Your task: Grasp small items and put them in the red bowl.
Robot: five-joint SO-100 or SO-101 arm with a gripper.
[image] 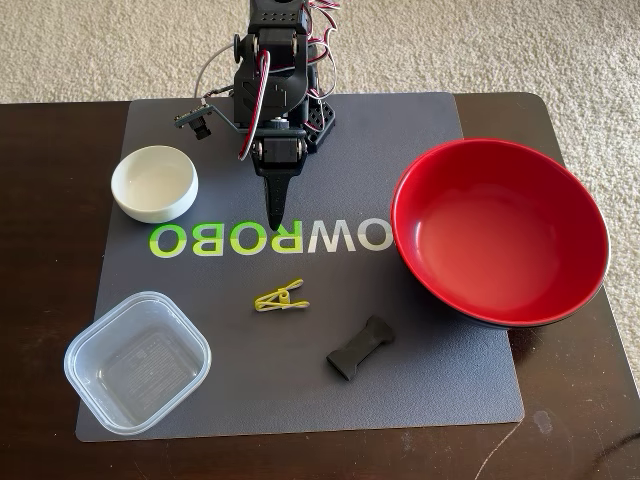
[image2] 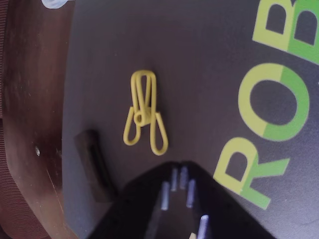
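A yellow clothespin (image: 281,297) lies on the grey mat just below the lettering, and in the wrist view the clothespin (image2: 144,112) sits a short way ahead of my fingertips. My gripper (image: 275,215) (image2: 177,167) points down over the lettering, shut and empty. Right of the clothespin lies a black bow-tie piece (image: 360,348) (image2: 94,162). The clear square container (image: 137,362) rests at the mat's front left corner. At the mat's left stands the small white bowl (image: 153,183). The large red bowl (image: 500,230) stands at the right, empty.
The grey mat (image: 400,130) with green and white letters covers a dark wooden table (image: 50,150). The arm's base stands at the mat's far edge. Beige carpet surrounds the table.
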